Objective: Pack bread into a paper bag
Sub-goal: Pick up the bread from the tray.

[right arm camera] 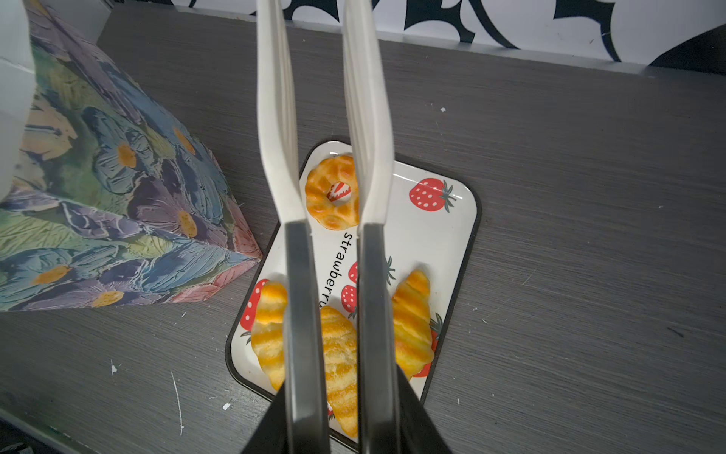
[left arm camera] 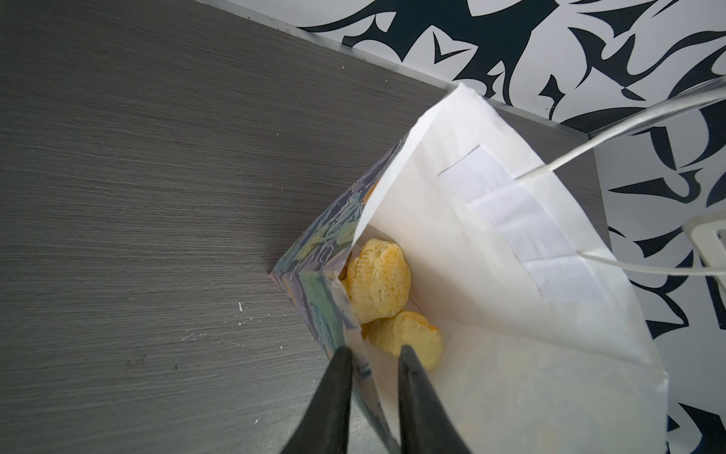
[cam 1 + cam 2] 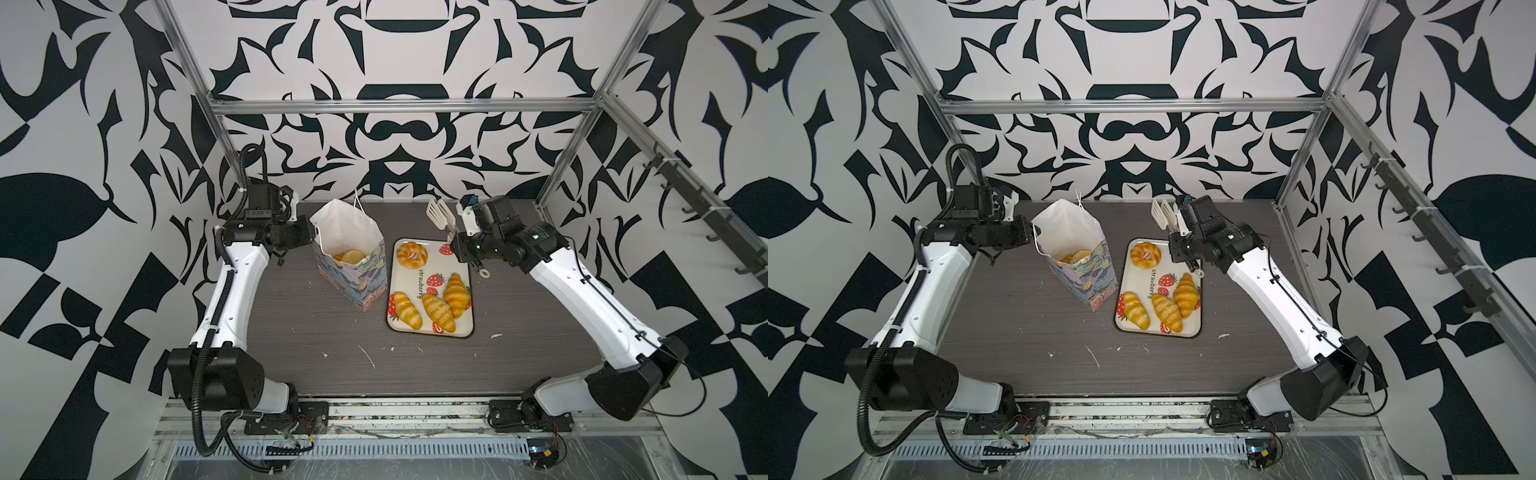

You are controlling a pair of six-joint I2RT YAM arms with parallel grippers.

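Left fingers pinch the paper bag rim; right fingers grip open tongs above the bread.

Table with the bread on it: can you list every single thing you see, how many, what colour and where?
Ridged croissants: three, golden-yellow, tray's near end.
Ring-shaped bun: one, golden, tray's far end.
Pastries inside the bag: at least two showing, pale yellow, at its bottom.
Tall paper bag: one, white inside, blue-purple flower print outside, standing beside the tray.
Rectangular tray: one, cream with red strawberries, on the table.
Plastic tongs: one pair, white blades, grey handles, raised by the tray's far end.
Wood-grain table: one, dark grey, under everything.
Left gripper: one, black, shut on the paper bag's rim.
Right gripper: one, black, shut on the tongs.
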